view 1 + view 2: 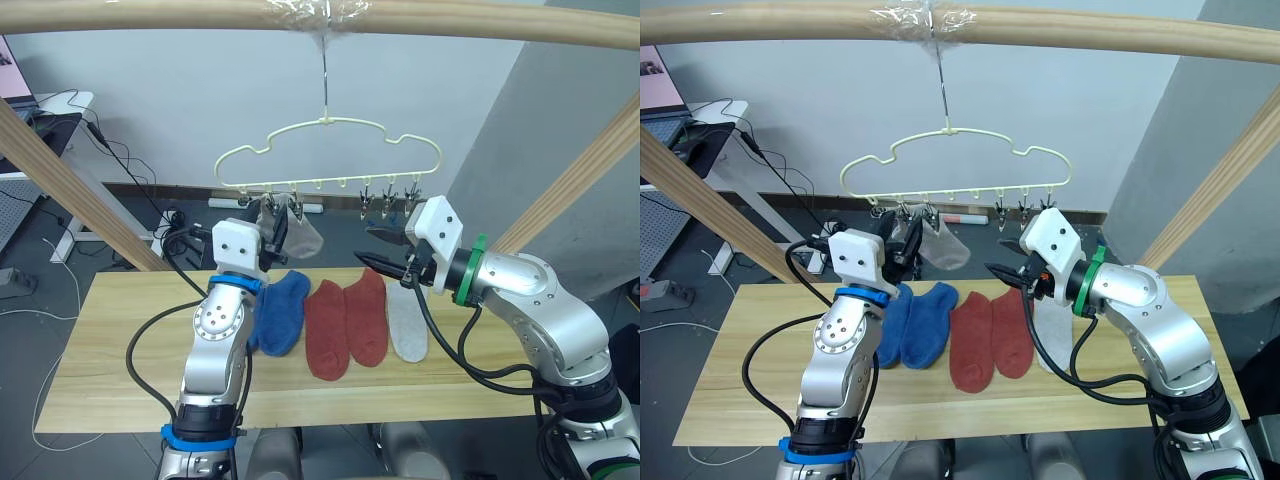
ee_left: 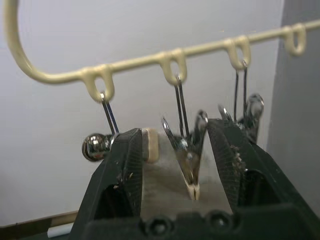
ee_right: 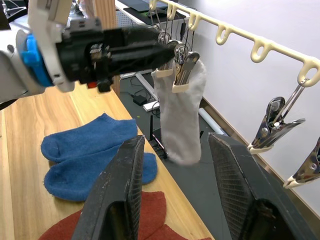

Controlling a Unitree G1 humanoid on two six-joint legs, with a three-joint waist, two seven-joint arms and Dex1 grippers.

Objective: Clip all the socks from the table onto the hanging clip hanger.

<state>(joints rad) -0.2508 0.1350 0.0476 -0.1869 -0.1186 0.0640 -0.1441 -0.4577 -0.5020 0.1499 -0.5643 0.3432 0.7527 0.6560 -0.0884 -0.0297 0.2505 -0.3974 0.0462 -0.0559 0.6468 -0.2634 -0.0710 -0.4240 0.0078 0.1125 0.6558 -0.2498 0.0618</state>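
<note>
We see the table (image 1: 120, 390) with five socks in a row: two blue socks (image 1: 916, 325), two red socks (image 1: 345, 322) and one grey sock (image 1: 406, 325). Above it the hanger (image 1: 330, 150) hangs from a wooden pole (image 1: 150, 14). A second grey sock (image 3: 181, 117) hangs clipped near the hanger's left end. Our left gripper (image 2: 172, 165) is raised there, fingers parted around a clip (image 2: 189, 150). Our right gripper (image 1: 385, 250) hovers open over the table, below the hanger's right clips (image 3: 275, 125).
</note>
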